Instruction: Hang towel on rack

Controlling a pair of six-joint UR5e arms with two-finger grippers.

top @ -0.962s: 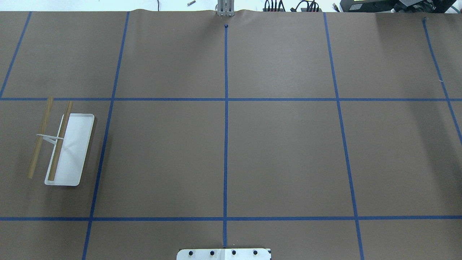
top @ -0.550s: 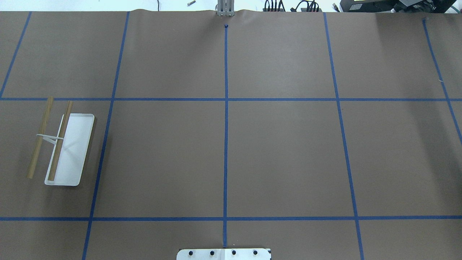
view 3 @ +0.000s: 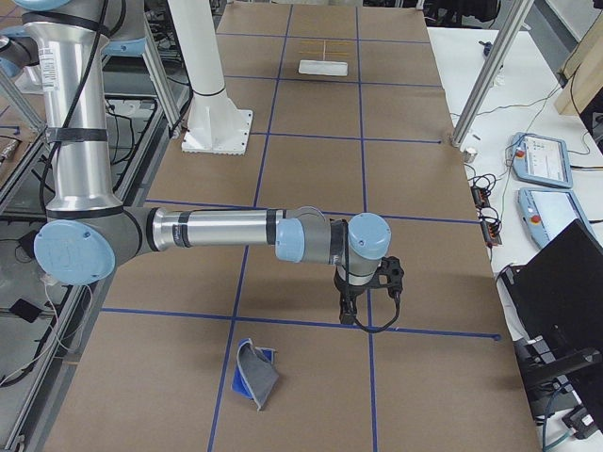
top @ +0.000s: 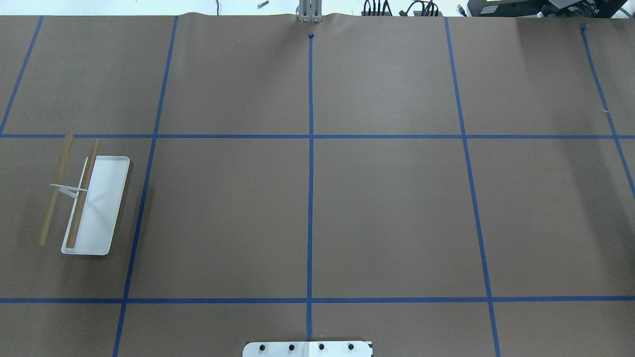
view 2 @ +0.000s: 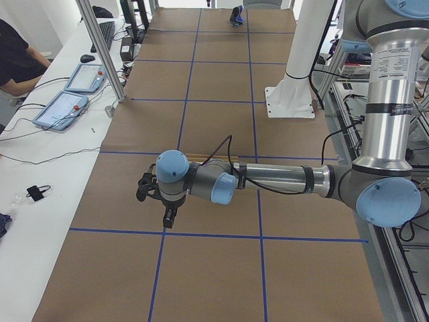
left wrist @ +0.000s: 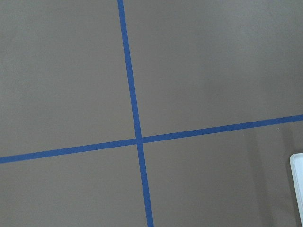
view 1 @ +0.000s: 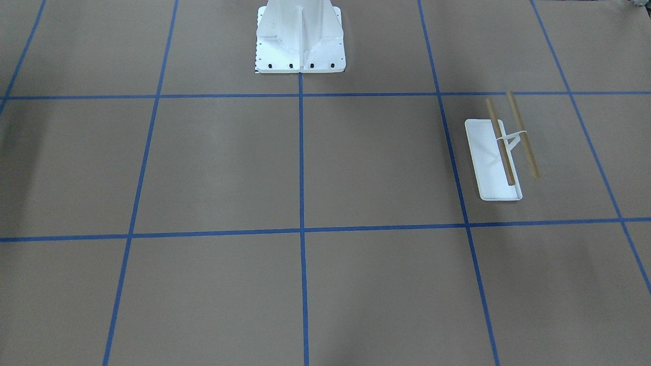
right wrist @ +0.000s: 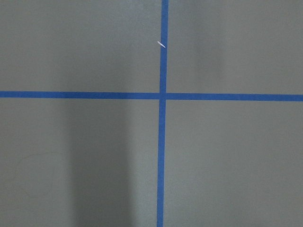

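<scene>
The rack (top: 101,203) stands at the table's left side, with its white base and two tan rods bare; it also shows in the front view (view 1: 489,162) and far off in the right side view (view 3: 323,64). The towel (view 3: 254,375) lies crumpled, blue and grey, on the table near the right end; it shows small in the left side view (view 2: 236,15). My left gripper (view 2: 168,220) hangs over the table close to the rack. My right gripper (view 3: 347,314) hangs a little beyond the towel. I cannot tell whether either is open. Both wrist views show no fingers.
The big white bolted pedestal (view 1: 300,46) stands at the robot's side of the table. Blue tape lines cross the brown table cover. A corner of the rack base (left wrist: 298,184) shows in the left wrist view. An operator (view 2: 15,60) and pendants (view 2: 67,107) are at a side desk.
</scene>
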